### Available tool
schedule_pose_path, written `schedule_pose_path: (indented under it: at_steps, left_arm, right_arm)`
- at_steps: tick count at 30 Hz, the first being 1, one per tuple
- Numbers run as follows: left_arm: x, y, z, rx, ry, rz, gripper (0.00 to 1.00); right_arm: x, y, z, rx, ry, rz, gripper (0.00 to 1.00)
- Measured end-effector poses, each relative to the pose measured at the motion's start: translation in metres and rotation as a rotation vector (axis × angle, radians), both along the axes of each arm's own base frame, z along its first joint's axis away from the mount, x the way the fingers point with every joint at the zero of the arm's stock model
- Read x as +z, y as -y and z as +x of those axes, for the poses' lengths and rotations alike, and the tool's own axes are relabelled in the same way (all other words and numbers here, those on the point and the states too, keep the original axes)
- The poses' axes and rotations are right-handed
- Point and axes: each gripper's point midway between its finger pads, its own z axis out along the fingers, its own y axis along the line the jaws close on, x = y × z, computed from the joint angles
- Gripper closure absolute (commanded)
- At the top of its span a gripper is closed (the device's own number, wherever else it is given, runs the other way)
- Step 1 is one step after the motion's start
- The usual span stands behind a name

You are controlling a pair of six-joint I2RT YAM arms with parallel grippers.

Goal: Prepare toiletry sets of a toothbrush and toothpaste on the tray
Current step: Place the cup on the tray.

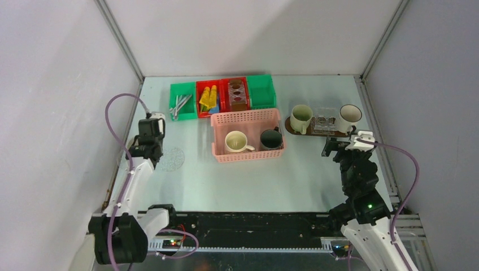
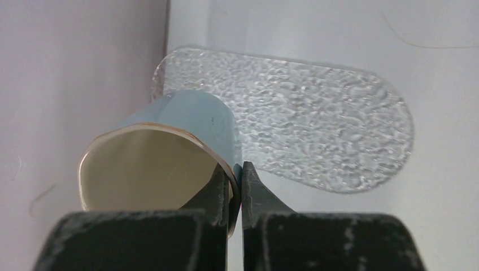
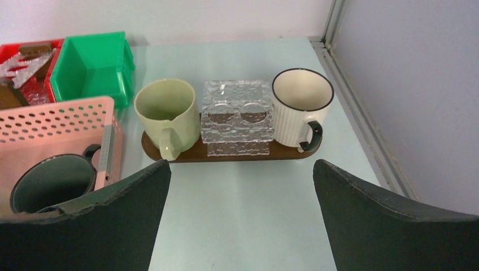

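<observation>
At the far left, beside the wall, the left jaws pinch the rim of a pale blue mug, one finger inside and one outside, above the clear patterned oblong mat. At the back of the table, a green bin holds brushes and a red bin holds tubes. In front of them, the pink basket contains a cream mug and a dark mug. To its right, the tray carries a pale green mug, a clear holder and a white mug. The right jaws are spread wide and hold nothing, just in front of the tray.
</observation>
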Motion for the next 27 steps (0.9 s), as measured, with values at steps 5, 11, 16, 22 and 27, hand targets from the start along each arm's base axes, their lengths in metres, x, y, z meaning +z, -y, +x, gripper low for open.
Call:
schedule_pose_path:
  at_steps: [5,11,16,22,27]
  left_arm:
    - [0.000,-0.026,-0.003,0.059,0.017,-0.039,1.00]
    - [0.000,-0.048,-0.001,0.123,0.021,-0.105,0.96]
    - [-0.015,-0.054,0.003,0.133,-0.033,-0.161,0.91]
    - [-0.028,-0.060,0.000,0.138,-0.101,-0.180,0.88]
    - [-0.033,-0.064,0.000,0.127,-0.134,-0.170,0.84]
  right_arm:
    - [-0.013,-0.007,0.003,0.024,-0.054,-0.020,0.01]
    - [-0.019,-0.010,0.004,0.034,-0.081,-0.031,0.01]
    - [-0.023,-0.013,0.005,0.047,-0.096,-0.036,0.01]
    - [-0.024,-0.014,0.005,0.052,-0.102,-0.038,0.01]
    - [-0.025,-0.015,0.005,0.058,-0.105,-0.039,0.01]
